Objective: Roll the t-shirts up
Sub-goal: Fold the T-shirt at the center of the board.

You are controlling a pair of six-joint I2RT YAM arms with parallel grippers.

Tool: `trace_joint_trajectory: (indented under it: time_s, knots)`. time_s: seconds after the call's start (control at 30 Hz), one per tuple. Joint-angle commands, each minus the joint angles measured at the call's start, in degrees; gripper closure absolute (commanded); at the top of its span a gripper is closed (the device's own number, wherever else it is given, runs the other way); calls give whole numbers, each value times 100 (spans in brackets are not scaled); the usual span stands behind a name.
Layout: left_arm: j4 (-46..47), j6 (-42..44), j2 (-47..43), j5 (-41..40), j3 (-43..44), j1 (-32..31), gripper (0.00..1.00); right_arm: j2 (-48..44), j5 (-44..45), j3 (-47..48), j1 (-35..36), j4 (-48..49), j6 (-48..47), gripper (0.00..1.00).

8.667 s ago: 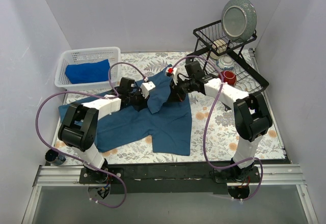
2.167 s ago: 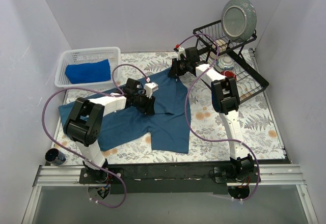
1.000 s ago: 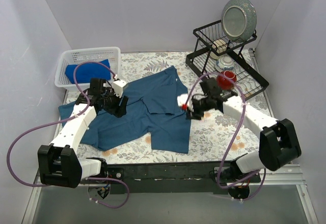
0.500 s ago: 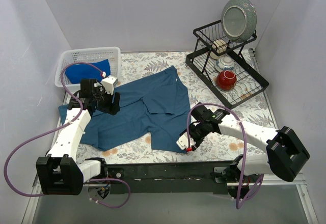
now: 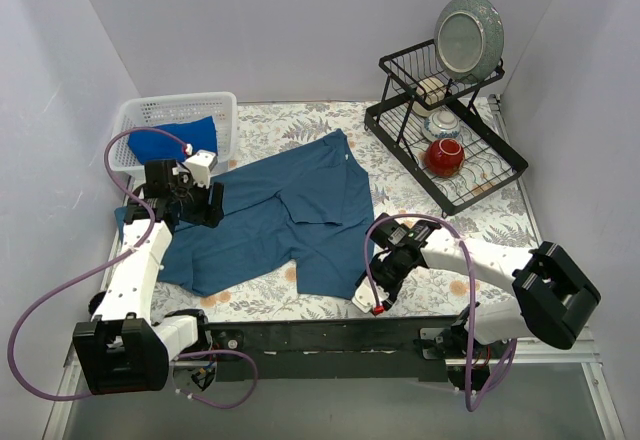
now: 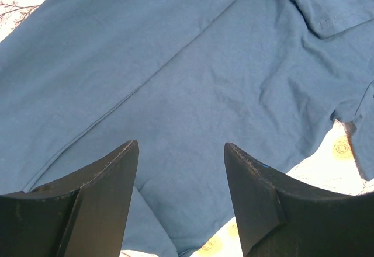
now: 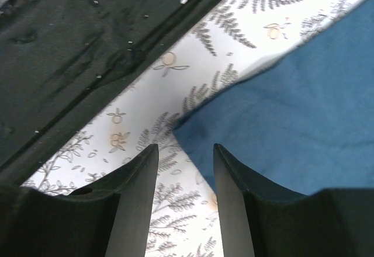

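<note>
A large dark-blue t-shirt (image 5: 290, 215) lies spread flat on the floral table, and it fills the left wrist view (image 6: 193, 76). My left gripper (image 5: 208, 207) hovers open over its left part, jaws (image 6: 181, 146) wide apart and empty. A royal-blue t-shirt (image 5: 172, 141) sits as a bundle in the white basket (image 5: 226, 110). My right gripper (image 5: 372, 288) is low at the big shirt's near right corner, open and empty. In the right wrist view the shirt's corner (image 7: 193, 131) lies just ahead of the gap between the jaws (image 7: 184, 147).
A black dish rack (image 5: 478, 182) stands at the back right with a grey plate (image 5: 469, 36), a small patterned bowl (image 5: 444, 123) and a red bowl (image 5: 443, 157). The black base rail (image 5: 320, 336) runs along the near edge, close to my right gripper (image 7: 70, 41).
My right gripper has swung from the shirt's right edge down to its near right corner. My left gripper has drifted left and up. Both have opened.
</note>
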Motion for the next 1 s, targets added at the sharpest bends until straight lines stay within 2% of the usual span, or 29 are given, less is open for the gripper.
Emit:
trace_joint_trajectory:
  time_s: [0.0, 0.2, 0.5, 0.53, 0.67, 0.8, 0.9, 0.93, 0.97]
  knots:
    - [-9, 47, -144, -47, -44, 123, 40, -4, -193, -157, 104, -115, -183, 50]
    - [8, 82, -100, -82, -62, 194, 40, 39, -97, -430, 341, 526, 273, 59]
    - [-1, 293, -153, -144, -273, 212, 40, 181, 377, -579, 394, 852, 494, 71]
    - [17, 319, -161, -144, -290, 220, 39, 145, 404, -623, 385, 878, 511, 74]
    - [35, 670, -65, -83, -334, 273, 39, -30, 536, -615, 385, 808, 791, 99]
    - [0, 1222, 137, -12, -291, 449, 37, -425, 694, -369, 359, 659, 1424, 99]
    - [-735, 1636, 689, 145, 349, 738, 37, -558, 869, -53, 359, 457, 2109, 99]
    - [-1000, 1742, 874, 225, 821, 1000, 37, -549, 931, 104, 359, 309, 2241, 99]
    - [-1246, 1787, 1311, 295, 1009, 1159, 37, -558, 1062, 149, 359, 255, 2504, 99]
